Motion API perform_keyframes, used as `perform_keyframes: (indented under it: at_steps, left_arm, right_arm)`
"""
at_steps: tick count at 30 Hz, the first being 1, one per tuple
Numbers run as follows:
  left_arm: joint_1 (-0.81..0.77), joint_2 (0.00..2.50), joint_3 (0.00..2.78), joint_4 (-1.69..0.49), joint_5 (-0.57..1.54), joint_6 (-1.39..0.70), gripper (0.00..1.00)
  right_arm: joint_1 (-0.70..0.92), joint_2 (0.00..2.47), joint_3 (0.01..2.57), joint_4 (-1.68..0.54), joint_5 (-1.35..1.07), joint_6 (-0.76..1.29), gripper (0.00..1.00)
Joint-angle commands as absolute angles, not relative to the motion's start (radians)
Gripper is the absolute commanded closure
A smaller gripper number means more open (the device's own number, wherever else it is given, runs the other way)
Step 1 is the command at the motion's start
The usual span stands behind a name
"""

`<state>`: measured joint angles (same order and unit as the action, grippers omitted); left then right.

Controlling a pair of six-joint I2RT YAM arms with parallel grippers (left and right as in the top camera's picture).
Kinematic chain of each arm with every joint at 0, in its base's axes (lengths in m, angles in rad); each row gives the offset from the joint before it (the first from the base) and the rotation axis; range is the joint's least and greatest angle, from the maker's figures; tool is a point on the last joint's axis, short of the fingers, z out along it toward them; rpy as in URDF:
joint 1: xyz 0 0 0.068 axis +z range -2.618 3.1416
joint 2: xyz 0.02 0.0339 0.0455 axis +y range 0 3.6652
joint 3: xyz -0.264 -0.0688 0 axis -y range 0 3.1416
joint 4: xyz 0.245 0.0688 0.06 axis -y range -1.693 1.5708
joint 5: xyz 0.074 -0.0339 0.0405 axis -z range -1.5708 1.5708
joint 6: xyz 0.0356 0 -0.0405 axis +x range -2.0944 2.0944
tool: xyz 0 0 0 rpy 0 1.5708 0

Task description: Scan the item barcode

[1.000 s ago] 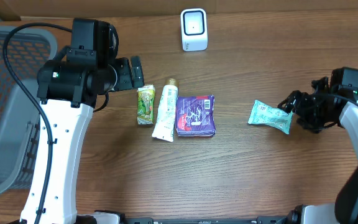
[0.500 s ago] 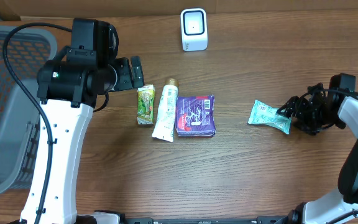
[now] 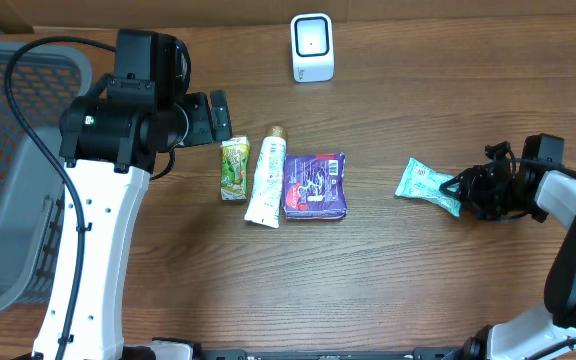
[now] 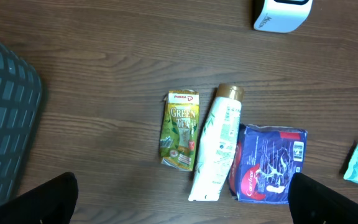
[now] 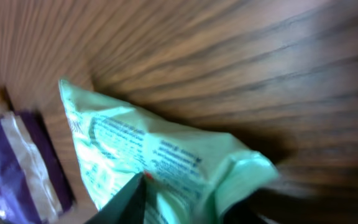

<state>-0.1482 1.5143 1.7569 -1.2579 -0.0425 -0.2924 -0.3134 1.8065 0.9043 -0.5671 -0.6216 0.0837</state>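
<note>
**mint-green packet gripped near the right edge of the tabletop**

the mint-green packet (image 3: 426, 185) is found lying on the wooden tabletop (image 3: 418, 290) towards its right edge, about midway between the far and near edges, with its long side slightly tilted. its right end is taken between the fingers of the right end effector (image 3: 453, 187), which is closed on it. in the right wrist view the film is seen bunched up where it is pinched, with dark print on its face that is too blurred to be read. whether that end is raised off the wood cannot be told.

three further items are laid side by side near the middle of the tabletop, well apart from the packet. a purple pack (image 3: 315, 186) is nearest to it. a white tube (image 3: 266, 180) with a gold cap lies just beside the pack, its cap pointed at the far edge. a green tea sachet (image 3: 234, 168) is placed to the left of the tube.

a white scanner (image 3: 312, 47) is stood at the far edge, about halfway along it.

the left end effector (image 3: 216, 118) is held above the wood, left of the sachet, with its jaws spread wide and nothing between them. a grey mesh basket (image 3: 8, 200) is set at the left edge of the tabletop.
</note>
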Motion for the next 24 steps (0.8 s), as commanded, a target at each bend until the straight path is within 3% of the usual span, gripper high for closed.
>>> perform_keyframes:
  at_steps: [1,3,6,14,18,24]
  left_arm:
    - [-0.144,1.519,1.774,-1.257,-0.055,-0.299,0.0]
    - [-0.144,1.519,1.774,-1.257,-0.056,-0.299,0.0]
    - [-0.144,1.519,1.774,-1.257,-0.056,-0.299,0.01]
    - [-0.144,1.519,1.774,-1.257,-0.056,-0.299,0.0]
    - [-0.144,1.519,1.774,-1.257,-0.056,-0.299,0.0]
    - [-0.144,1.519,1.774,-1.257,-0.056,-0.299,0.0]
  right_arm:
    - [-0.313,1.811,0.878,-0.55,-0.619,0.081,0.84]
    - [-0.314,1.811,0.878,-0.542,-0.66,0.086,0.96]
    - [-0.314,1.806,0.902,-0.545,-0.706,0.159,0.96]
    - [-0.312,1.612,1.098,-0.73,-0.89,0.119,0.96]
    - [-0.292,1.469,1.217,-0.879,-0.892,0.076,0.96]
    - [-0.238,1.281,1.261,-0.923,-0.858,0.091,0.96]
